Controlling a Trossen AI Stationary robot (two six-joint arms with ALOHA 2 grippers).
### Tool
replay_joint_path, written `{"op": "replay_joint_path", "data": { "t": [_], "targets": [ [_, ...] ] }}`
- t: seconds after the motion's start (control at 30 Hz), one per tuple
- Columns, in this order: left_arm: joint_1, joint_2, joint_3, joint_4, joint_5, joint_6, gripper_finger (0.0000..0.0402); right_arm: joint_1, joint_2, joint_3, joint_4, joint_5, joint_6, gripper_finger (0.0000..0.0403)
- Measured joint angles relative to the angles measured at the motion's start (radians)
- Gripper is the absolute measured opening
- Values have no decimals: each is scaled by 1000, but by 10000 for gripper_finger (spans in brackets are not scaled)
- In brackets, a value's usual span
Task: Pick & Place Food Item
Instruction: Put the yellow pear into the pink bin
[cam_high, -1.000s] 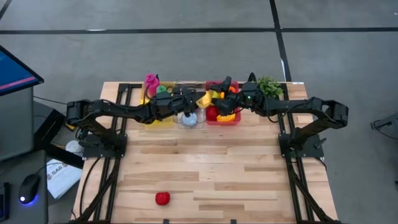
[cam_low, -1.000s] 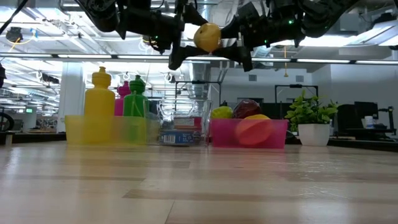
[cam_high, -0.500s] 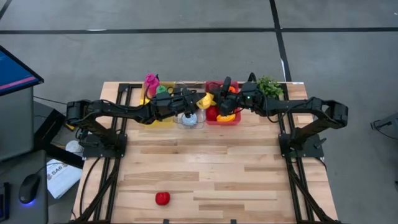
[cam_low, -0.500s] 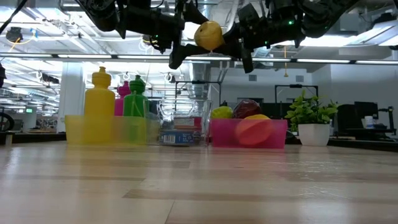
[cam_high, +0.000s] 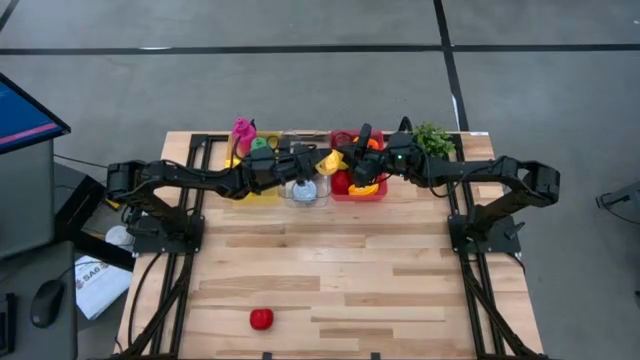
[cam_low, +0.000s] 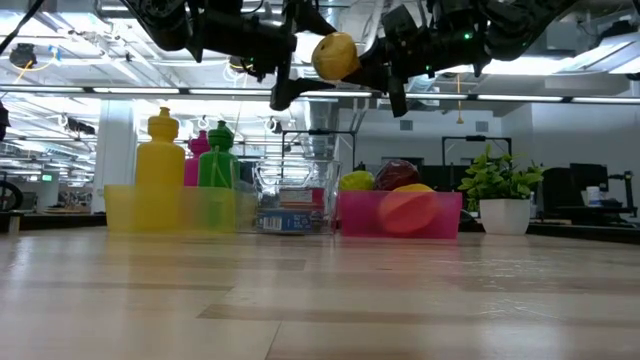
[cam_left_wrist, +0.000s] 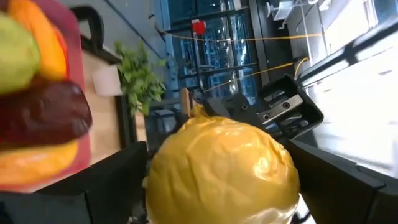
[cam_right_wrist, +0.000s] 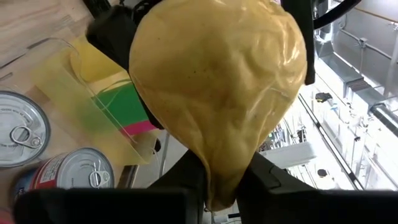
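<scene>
The yellow lemon (cam_low: 334, 57) hangs in the air above the row of bins at the far edge of the desk (cam_high: 340, 280), caught between the two arms, over the gap where the clear bin (cam_low: 295, 205) meets the pink bin (cam_low: 400, 212). The left gripper (cam_low: 300, 60) has its jaws spread wide around the fruit, seemingly letting go, while the right gripper (cam_low: 372, 72) has its jaws pinched narrow on the lemon's pointed end, as the right wrist view (cam_right_wrist: 214, 99) shows. That is the weak point: a grip on the tapering tip alone could let the round, smooth body swing or slip out as the left jaws clear away. If it drops, it may land among the cans (cam_right_wrist: 18, 137) in the clear bin, or bounce off a rim onto the desk. The widening left jaws could also nudge the fruit sideways on their way out.
</scene>
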Motion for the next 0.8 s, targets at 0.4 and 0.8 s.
{"op": "replay_joint_path", "data": {
  "t": [0.4, 0.8],
  "targets": [
    [29, 0, -1, 40, 0, 266, 393, -18, -2, 0, 6, 47, 0, 50],
    [139, -77, -3, 77, 4, 674, 397, -75, -5, 1, -36, 242, 132, 50]
  ]
}}
